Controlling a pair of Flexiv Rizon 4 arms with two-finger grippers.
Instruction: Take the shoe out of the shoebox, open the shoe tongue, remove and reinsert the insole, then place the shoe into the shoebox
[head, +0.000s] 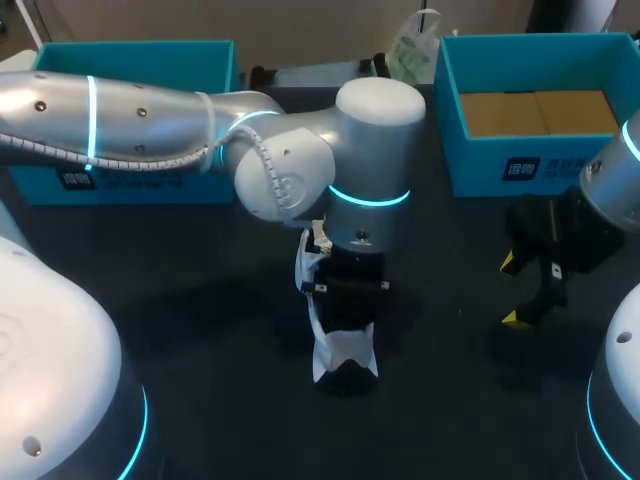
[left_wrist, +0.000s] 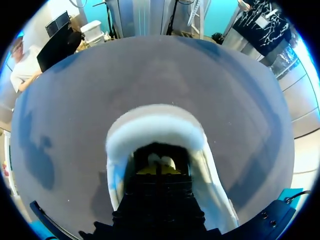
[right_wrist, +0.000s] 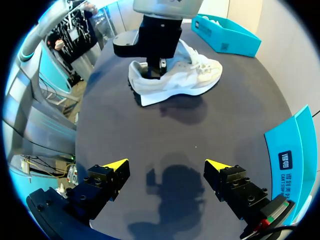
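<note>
A white sneaker (head: 340, 352) lies on the dark table at the middle, also seen in the right wrist view (right_wrist: 190, 77). My left gripper (left_wrist: 157, 170) reaches down at a slant into its heel opening, yellow tips pressed together and shut. A pale bit shows just past the tips, and I cannot tell whether it is pinched. The padded heel collar (left_wrist: 155, 127) curves around ahead of the fingers. My right gripper (head: 512, 290) hovers wide open and empty to the right of the shoe, apart from it; in its own view (right_wrist: 167, 167) only bare table lies between the fingers.
A blue shoebox (head: 480, 170) lined with brown cardboard stands at the back right, close to my right arm. A second blue box (head: 130, 185) stands at the back left, behind my left arm. A white plastic bag (head: 410, 45) lies between them.
</note>
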